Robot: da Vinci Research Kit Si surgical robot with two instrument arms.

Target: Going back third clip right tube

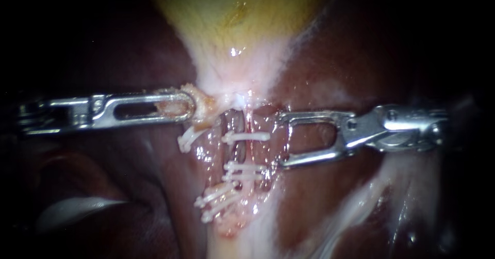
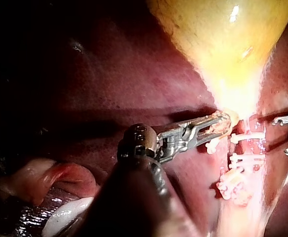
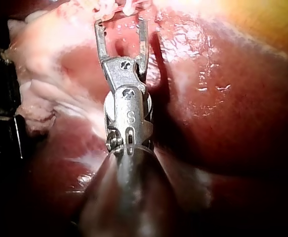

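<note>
Grips a scrap of pale tissue (image 1: 203, 104) in the left instrument (image 1: 191, 106), both jaws pressed on it, just below the neck of the gallbladder (image 1: 232, 11). Holds the right instrument (image 1: 282, 139) with jaws apart and empty, just beside the right tube (image 1: 248, 153). Shows three white clips (image 1: 246, 136) across that tube, one above and two below, against the dark liver (image 1: 361, 58). Sets the open tips level with the upper clip and the lower pair.

The right tube (image 1: 249, 150) runs upright through the middle of the endoscope view, pink and wet. 3 white clips cross it, each nearly level: 1 upper clip (image 1: 246, 136) alone, and 2 lower clips (image 1: 245, 167) stacked close together.
</note>
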